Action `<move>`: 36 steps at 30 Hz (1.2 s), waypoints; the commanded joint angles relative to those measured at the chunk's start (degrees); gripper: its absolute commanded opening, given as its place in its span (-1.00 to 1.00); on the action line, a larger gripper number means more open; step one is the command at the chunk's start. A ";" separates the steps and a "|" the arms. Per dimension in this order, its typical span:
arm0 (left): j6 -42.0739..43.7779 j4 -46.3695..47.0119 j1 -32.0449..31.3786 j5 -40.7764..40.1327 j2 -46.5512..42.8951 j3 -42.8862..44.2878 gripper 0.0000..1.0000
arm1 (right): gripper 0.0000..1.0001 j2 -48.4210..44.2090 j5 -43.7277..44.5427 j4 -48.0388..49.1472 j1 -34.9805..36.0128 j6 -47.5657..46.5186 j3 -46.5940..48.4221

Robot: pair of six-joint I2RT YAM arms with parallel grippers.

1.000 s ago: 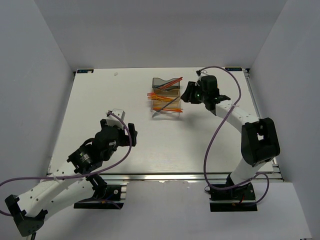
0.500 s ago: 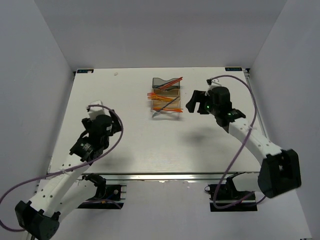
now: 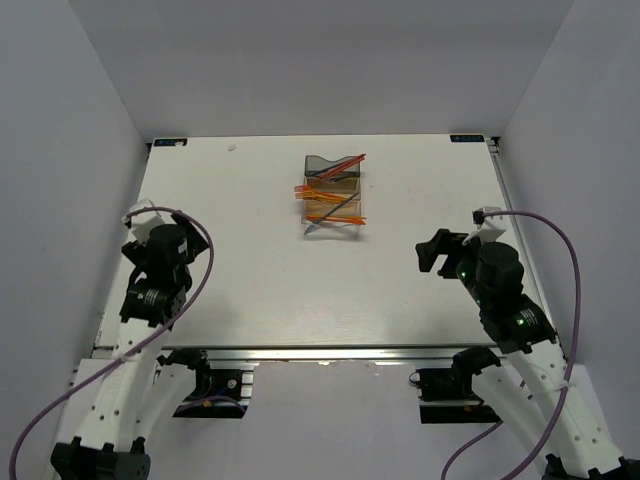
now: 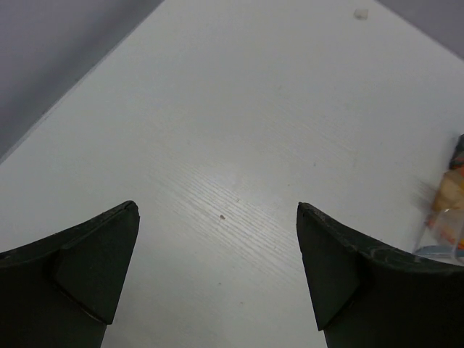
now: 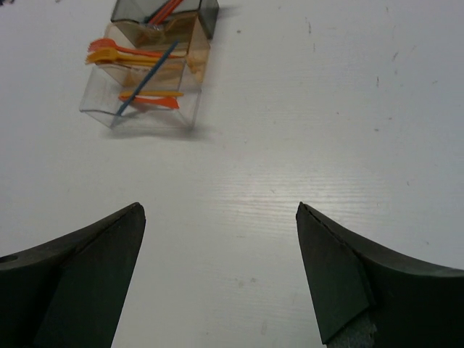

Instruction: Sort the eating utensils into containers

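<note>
The three joined containers (image 3: pixel 331 194) stand at the far middle of the table: smoky grey (image 5: pixel 164 10) farthest, amber (image 5: pixel 155 45) in the middle, clear (image 5: pixel 142 103) nearest. Orange and red utensils (image 5: pixel 122 54) lie in and across them, and a dark blue stick (image 5: pixel 149 75) leans over the amber and clear bins. My left gripper (image 3: pixel 160 238) is open and empty over bare table at the left (image 4: pixel 217 206). My right gripper (image 3: pixel 437 252) is open and empty, near and to the right of the bins (image 5: pixel 219 206).
A small white speck (image 3: pixel 232 148) lies near the far left corner, also in the left wrist view (image 4: pixel 360 13). The bins show blurred at the right edge of the left wrist view (image 4: pixel 446 217). Grey walls enclose the white table (image 3: pixel 250 270) on three sides.
The right arm has drawn back toward the near edge. The right gripper moved from beside the bins to the near right. The left gripper moved left. The bins and utensils have not moved.
</note>
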 commanded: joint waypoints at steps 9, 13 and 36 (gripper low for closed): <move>-0.25 0.30 0.31 2.08 -9.75 -2.77 0.96 | 0.79 -4.92 3.26 -6.21 0.06 -2.48 -1.24; -0.07 0.39 0.31 3.67 -6.94 -2.59 0.96 | 0.79 -5.01 4.93 -6.56 -0.03 -2.92 -0.45; -0.86 0.48 0.05 3.06 -8.69 -3.12 0.96 | 0.79 -5.97 5.38 -7.53 -0.03 -0.63 -0.36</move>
